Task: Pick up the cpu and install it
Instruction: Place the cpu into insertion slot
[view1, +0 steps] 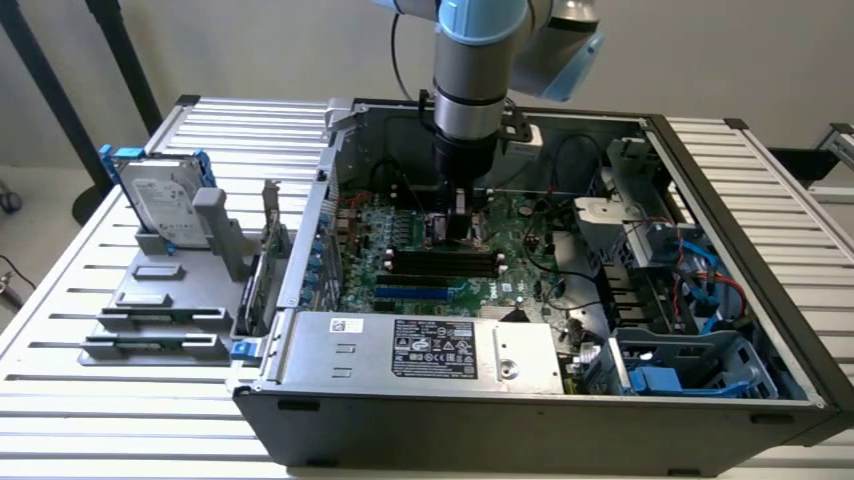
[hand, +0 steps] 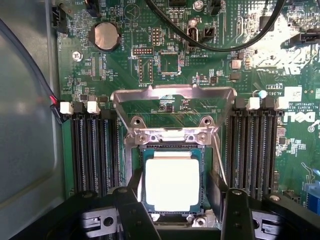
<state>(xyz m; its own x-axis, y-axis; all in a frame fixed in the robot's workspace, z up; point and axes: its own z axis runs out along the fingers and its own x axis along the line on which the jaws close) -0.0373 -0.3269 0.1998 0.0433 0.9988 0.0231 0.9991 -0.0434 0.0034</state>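
Cpu, prob. light, stiff, fragile, is straddled by the wide-open tool; best gripped at opp. edges.

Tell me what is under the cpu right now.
The cpu lies flat in its socket on the green motherboard. The socket's dark frame shows around its edges. Whatever lies directly beneath is covered by the chip. The metal retention plate stands hinged open beside it.
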